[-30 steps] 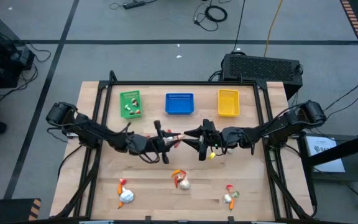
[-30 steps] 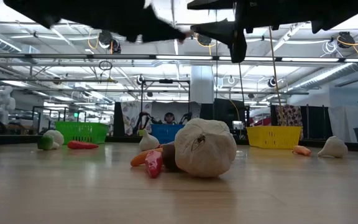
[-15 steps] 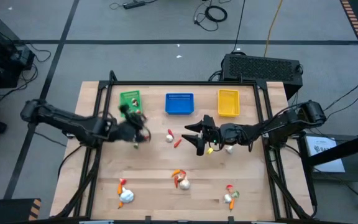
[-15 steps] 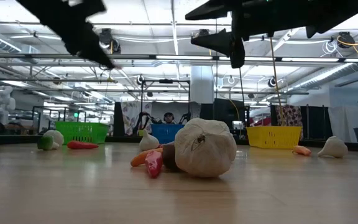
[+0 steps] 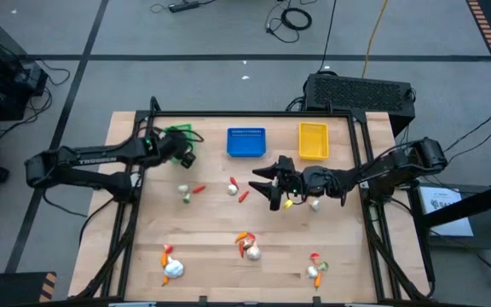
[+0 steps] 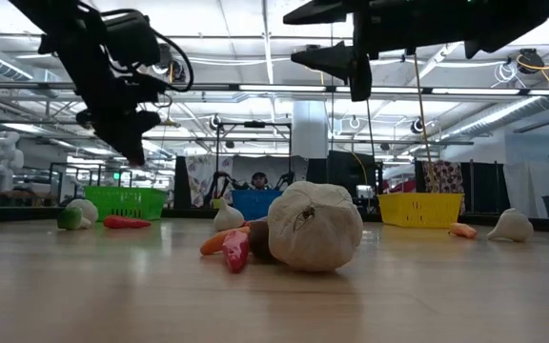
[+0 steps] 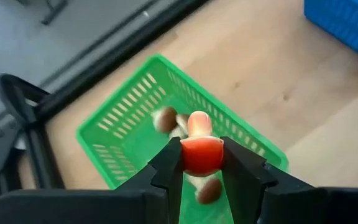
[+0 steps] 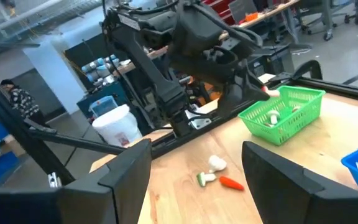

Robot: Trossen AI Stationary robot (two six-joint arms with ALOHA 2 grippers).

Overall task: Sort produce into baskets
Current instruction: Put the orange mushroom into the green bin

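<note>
My left gripper (image 7: 201,169) hangs over the green basket (image 7: 129,134) at the table's far left and is shut on a small toy piece with a red part and a tan part (image 7: 199,123). In the basket lie a few brown and tan bits (image 7: 165,118). The blue basket (image 5: 246,142) and the yellow basket (image 5: 313,141) stand to its right along the far edge. My right gripper (image 5: 262,183) stands open and level above the table's middle, with nothing between its fingers. Loose produce lies on the table, such as a white bulb (image 5: 233,188) and a red piece (image 5: 244,196). My left gripper pinches the piece's red part (image 7: 202,149) between its two fingers. The fingers slant down from the near side over the basket. The tan part sticks out beyond the fingertips. The piece is lifted clear above the basket's inside.
More produce lies in small heaps: a bulb with a red piece (image 5: 186,192) left of middle, and three groups near the front edge (image 5: 171,264), (image 5: 247,247), (image 5: 316,269). A yellow and a white piece (image 5: 290,203) lie under my right arm. A black box (image 5: 361,92) stands behind the table.
My left gripper has swung from the table's middle, where it met my right gripper, toward the far left edge, to a place over the green basket. It has turned and tipped downward on the way and stays shut on the red piece.
</note>
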